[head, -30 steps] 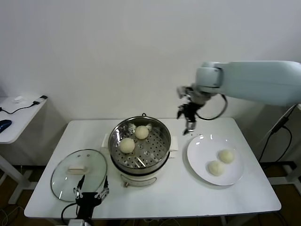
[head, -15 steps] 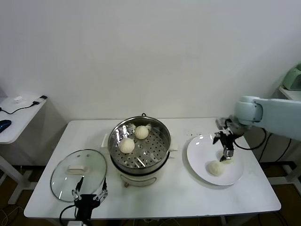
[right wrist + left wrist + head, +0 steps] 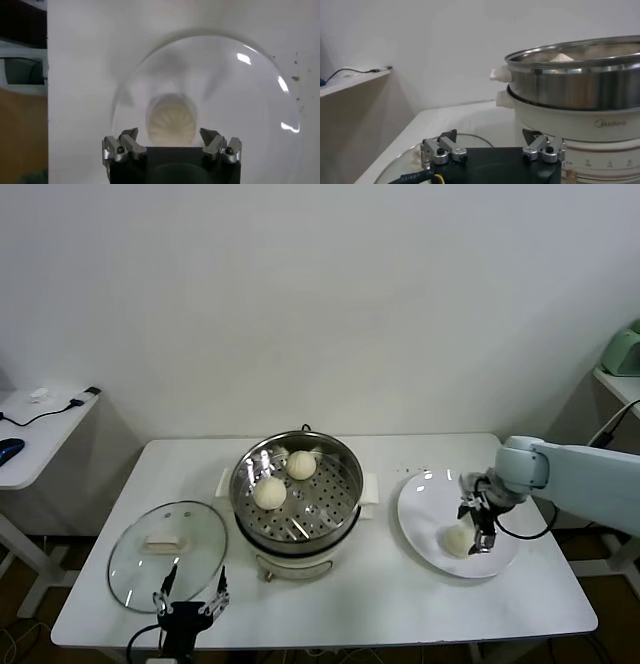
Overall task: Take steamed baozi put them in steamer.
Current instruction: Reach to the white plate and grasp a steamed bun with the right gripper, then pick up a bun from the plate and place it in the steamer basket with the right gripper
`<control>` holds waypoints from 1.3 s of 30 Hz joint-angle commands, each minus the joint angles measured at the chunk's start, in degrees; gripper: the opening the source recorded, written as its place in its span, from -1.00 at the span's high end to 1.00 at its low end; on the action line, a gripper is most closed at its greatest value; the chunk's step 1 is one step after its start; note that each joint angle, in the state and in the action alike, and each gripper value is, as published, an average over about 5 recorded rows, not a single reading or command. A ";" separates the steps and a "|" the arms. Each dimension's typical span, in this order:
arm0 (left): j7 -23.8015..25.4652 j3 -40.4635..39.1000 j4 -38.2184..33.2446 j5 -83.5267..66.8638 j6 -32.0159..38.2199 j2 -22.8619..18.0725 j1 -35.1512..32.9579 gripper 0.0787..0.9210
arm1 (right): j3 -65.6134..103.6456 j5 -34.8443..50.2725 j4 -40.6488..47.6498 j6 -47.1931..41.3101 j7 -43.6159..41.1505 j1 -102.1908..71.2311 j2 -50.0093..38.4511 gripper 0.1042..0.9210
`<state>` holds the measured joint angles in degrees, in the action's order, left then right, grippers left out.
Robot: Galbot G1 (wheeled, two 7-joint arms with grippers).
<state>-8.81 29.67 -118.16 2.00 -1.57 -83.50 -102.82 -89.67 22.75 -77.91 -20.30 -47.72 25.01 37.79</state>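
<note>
The steamer (image 3: 247,467) stands mid-table with two baozi (image 3: 270,492) (image 3: 301,465) on its perforated tray; it also shows in the left wrist view (image 3: 570,85). On the white plate (image 3: 422,502) one baozi (image 3: 456,540) shows beside my right gripper (image 3: 480,534); the other is hidden behind that gripper. The right wrist view shows a pleated baozi (image 3: 171,119) on the plate (image 3: 245,105) just ahead of my right gripper (image 3: 171,136), whose jaws are open on either side of it. My left gripper (image 3: 190,604) is open and empty at the table's front edge.
A round glass lid (image 3: 168,554) lies flat at the table's front left, just beyond the left gripper. A side table (image 3: 40,424) with cables stands at the far left. The wall is close behind the table.
My right arm swung from above the table's back edge beside the steamer to the plate and came down over the baozi there. The left arm has barely moved.
</note>
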 commanded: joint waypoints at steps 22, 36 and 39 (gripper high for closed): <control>-0.18 -0.07 -1.01 0.09 -0.09 0.10 -0.35 -0.77 | -1.01 0.95 1.84 0.69 -2.45 5.93 2.76 -0.24; -0.09 -0.73 -1.33 0.30 -0.21 0.47 0.20 -0.77 | -2.48 8.29 1.33 17.90 -10.62 37.01 25.21 -0.22; -0.11 -0.75 -1.39 0.39 -0.12 0.48 0.06 -0.77 | 0.77 7.64 -1.57 22.38 -10.81 35.44 29.53 -0.23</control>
<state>-8.90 28.95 -119.48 2.29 -1.70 -83.11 -102.69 -93.30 28.41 -75.90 -9.52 -55.48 49.05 53.45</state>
